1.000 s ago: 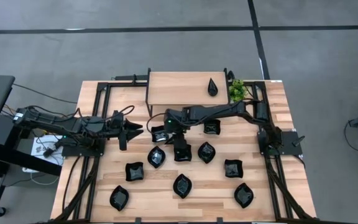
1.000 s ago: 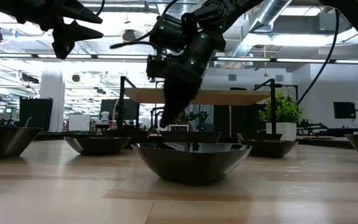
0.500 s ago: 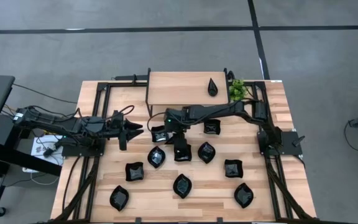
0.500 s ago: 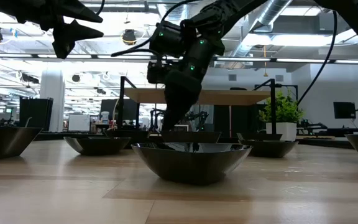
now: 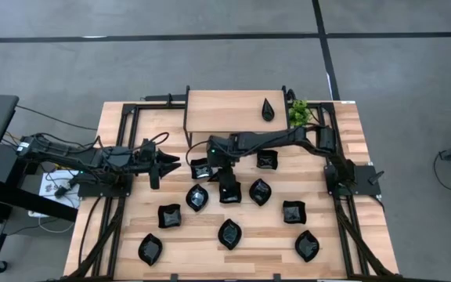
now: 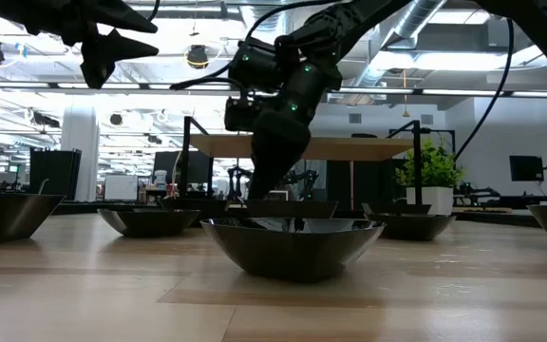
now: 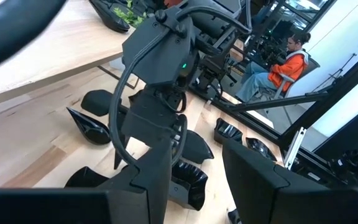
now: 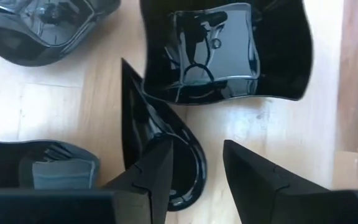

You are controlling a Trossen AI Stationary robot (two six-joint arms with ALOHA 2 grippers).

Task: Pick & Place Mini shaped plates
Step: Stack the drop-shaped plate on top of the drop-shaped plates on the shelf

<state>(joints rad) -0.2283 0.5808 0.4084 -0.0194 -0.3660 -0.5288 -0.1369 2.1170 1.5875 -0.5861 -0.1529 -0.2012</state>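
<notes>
The pale wooden slatted table fills the middle of the high view, and at its twelve o'clock end sits the raised light wooden shelf. One glossy black teardrop dish rests on that shelf toward two o'clock, just beside the small green potted plant.

The right arm reaches across from three o'clock to the table's centre, and the right gripper points down among the glossy black mini shaped plates, which are scattered from the centre out to six o'clock. In its wrist view the dark fingers stand apart, straddling the rounded end of a narrow black teardrop plate. One finger is over the dish's inside and the other is on the bare wood beside it; whether they touch it I cannot tell. A black rounded-square plate lies just beyond the teardrop's point.

The left gripper waits at nine o'clock, raised off the table, fingers parted and empty.
</notes>
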